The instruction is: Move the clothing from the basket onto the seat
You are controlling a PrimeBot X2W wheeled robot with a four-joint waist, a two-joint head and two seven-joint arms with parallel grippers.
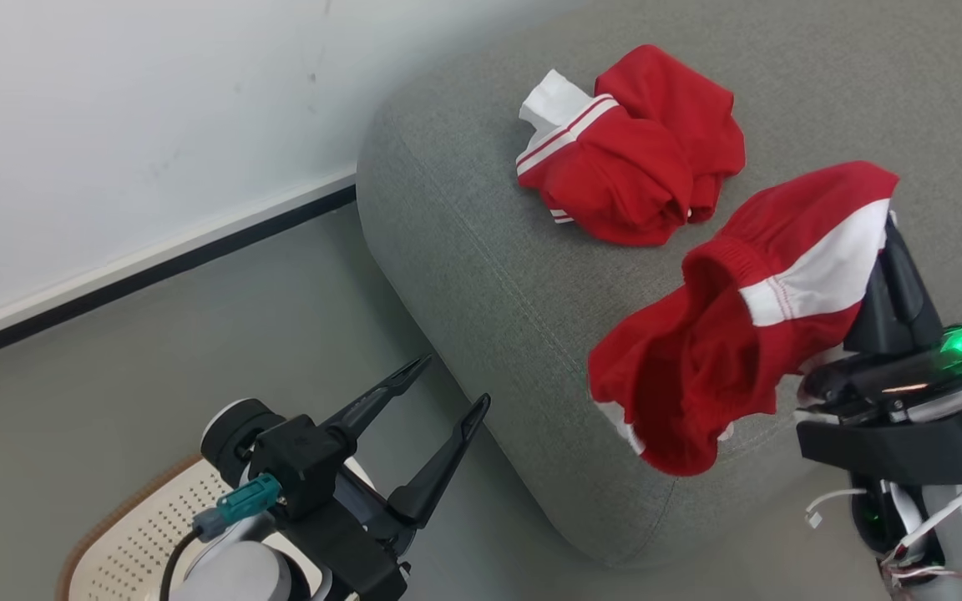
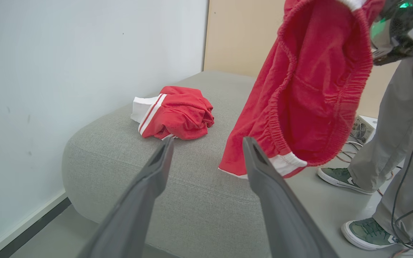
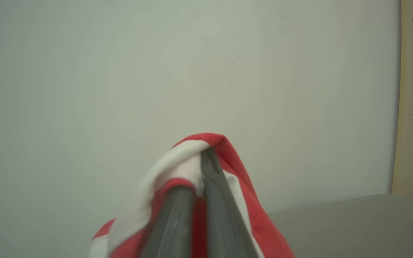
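One red garment [image 1: 631, 150] lies bunched on the seat [image 1: 464, 250], the second garment [image 1: 723, 334] hangs over its near edge pinched in the closed right gripper [image 1: 892, 238], not yet released, while the wide-open left gripper [image 1: 456, 380] holds nothing.

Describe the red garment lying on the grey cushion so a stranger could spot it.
Find the big grey woven-fabric seat cushion by the white wall. On its top lies a crumpled red fabric garment with white stripe trim. Its neighbour, a red garment with a white panel, hangs from the right gripper; this one rests bunched on the cushion.
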